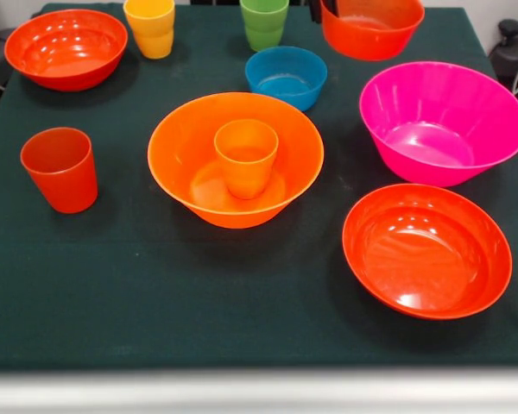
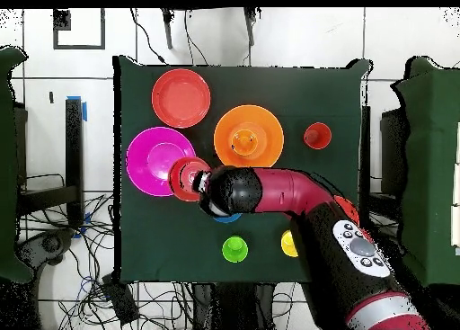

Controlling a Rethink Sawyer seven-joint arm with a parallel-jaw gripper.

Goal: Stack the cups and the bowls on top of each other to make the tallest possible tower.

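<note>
The tool [image 1: 328,10] shows only as dark tips at the top edge of the front view, touching the rim of the small red-orange bowl [image 1: 371,28], which appears raised above the counter [image 1: 155,293]; whether it is clenched on the rim cannot be told. Overhead, the arm [image 2: 287,193] covers the tool. The orange cup [image 1: 246,157] stands upright inside the large orange bowl [image 1: 190,164] at centre.

orange cup [image 1: 246,156] upright inside large orange bowl [image 1: 190,147]
</note>
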